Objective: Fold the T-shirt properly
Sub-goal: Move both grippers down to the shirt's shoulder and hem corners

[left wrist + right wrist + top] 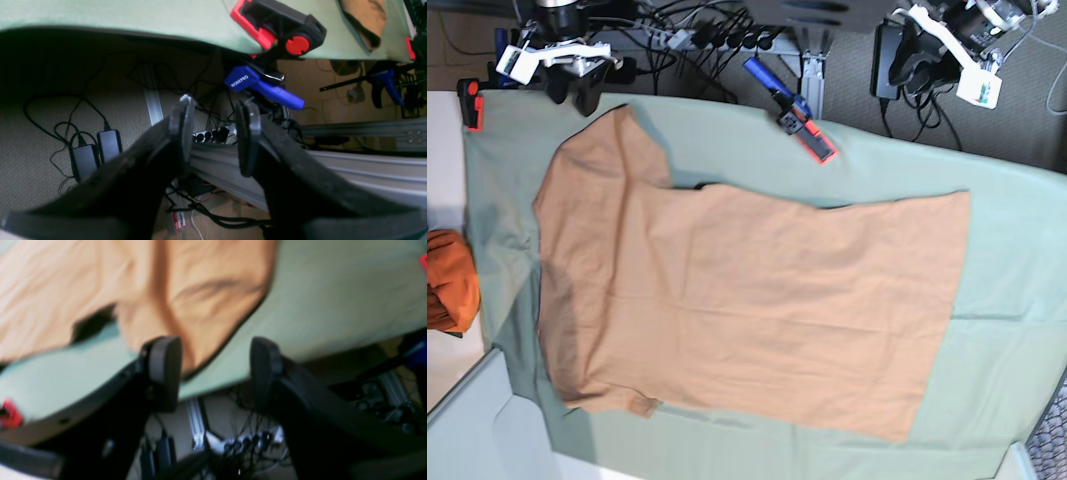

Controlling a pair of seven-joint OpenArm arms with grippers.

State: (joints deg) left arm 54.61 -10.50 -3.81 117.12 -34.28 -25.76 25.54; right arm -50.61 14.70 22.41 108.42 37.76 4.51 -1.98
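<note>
T-shirt (747, 300) lies flat, spread on green cloth (1017, 280), no folds done yet; both grippers, left (213, 130) & right (213, 373), gape empty off cloth's edge.

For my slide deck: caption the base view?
Peach T-shirt spread flat on green cloth, both grippers open beyond the table edge.

One T-shirt (747, 300), one green cloth (1007, 300), two clamps (792, 115) (470, 103), one orange bundle (449, 280).
</note>
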